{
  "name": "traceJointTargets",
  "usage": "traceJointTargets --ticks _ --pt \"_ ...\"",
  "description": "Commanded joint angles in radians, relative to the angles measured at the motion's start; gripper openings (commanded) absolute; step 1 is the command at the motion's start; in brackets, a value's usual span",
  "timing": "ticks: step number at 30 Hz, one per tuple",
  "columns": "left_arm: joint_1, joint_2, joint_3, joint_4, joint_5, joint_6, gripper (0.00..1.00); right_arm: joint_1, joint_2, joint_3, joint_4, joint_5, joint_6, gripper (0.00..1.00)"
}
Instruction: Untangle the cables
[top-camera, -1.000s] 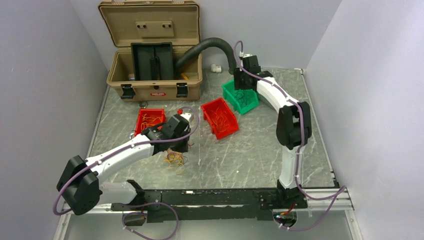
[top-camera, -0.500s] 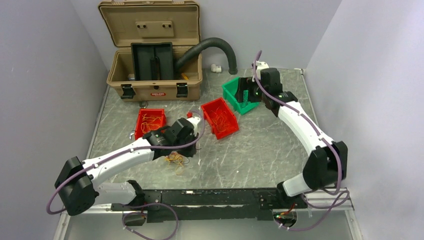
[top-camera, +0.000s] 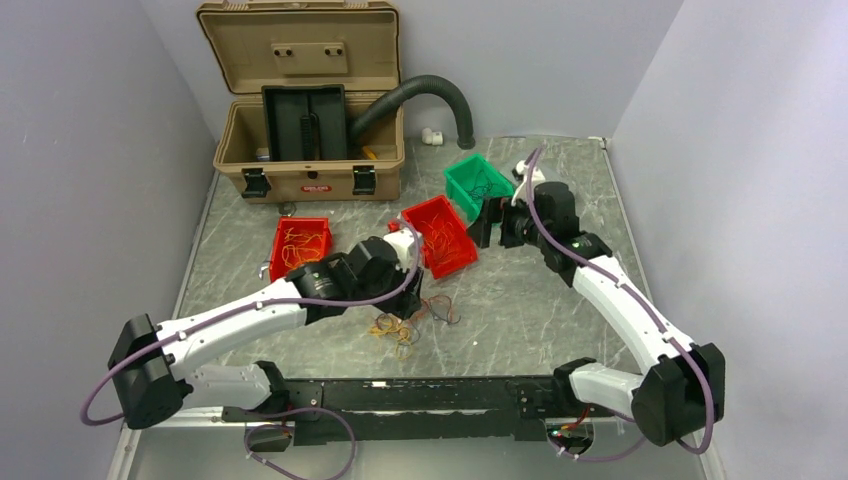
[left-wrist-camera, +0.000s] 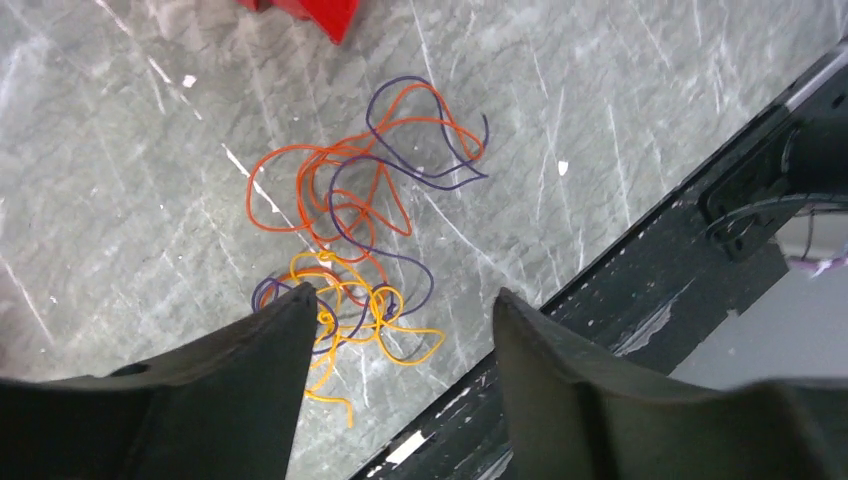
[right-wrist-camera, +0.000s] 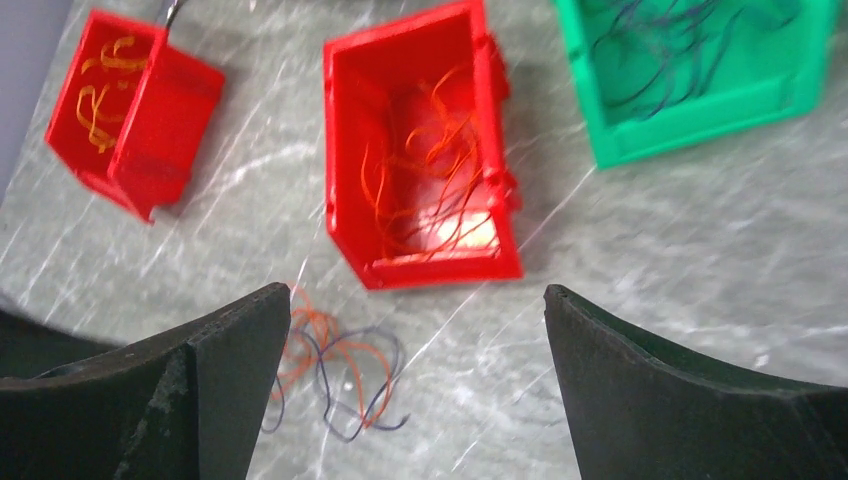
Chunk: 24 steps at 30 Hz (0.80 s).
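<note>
Orange, yellow and purple cables lie loose on the table, further right than a second ago. The left gripper above them has opened and holds nothing. The right gripper, spread wide and empty, has swung from the green bin to the red bin. The label on the case is unreadable.

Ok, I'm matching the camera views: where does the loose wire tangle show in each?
Top: wire tangle low centre.
Left wrist: tangle mid-frame.
Right wrist: tangle bottom centre.
Shared landmark: the middle red bin, above it in all three.
</note>
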Motion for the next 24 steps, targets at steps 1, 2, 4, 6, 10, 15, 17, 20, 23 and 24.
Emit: traceJointTargets --ticks 1,2,4,6,10,15,17,20,23,24 --pt "0.062 -0.064 -0.007 0.021 -0.012 -0.037 0.73 0.062 -0.019 -0.076 0.076 -0.076 0.059 1.0" --pt "0.09 -0.071 -0.004 0.006 -0.006 -0.04 0.76 0.092 -0.016 -0.081 0.08 -0.057 0.062 1.0" --pt "0.134 -0.081 -0.001 -0.025 0.012 -0.048 0.79 0.159 -0.003 -0.08 0.071 -0.004 0.058 1.0" --pt "0.193 -0.09 -0.005 -0.049 0.053 -0.054 0.8 0.233 0.016 -0.073 0.048 0.053 0.051 1.0" --pt "0.23 -0.058 0.002 -0.116 0.132 -0.039 0.77 0.352 0.049 -0.089 0.014 0.143 0.083 0.97" --pt "0.23 0.002 -0.038 -0.119 0.162 -0.028 0.69 0.428 0.068 -0.151 0.014 0.193 0.141 0.78" --pt "0.229 0.021 -0.043 -0.107 0.171 -0.028 0.65 0.455 0.074 -0.17 0.02 0.193 0.157 0.68" --pt "0.228 0.052 -0.046 -0.082 0.185 -0.027 0.61 0.492 0.092 -0.19 0.036 0.194 0.176 0.57" --pt "0.229 0.095 -0.04 -0.064 0.194 -0.025 0.58 0.523 0.13 -0.196 0.056 0.197 0.192 0.47" --pt "0.228 0.11 -0.034 -0.065 0.194 -0.027 0.57 0.53 0.143 -0.195 0.062 0.198 0.195 0.44"
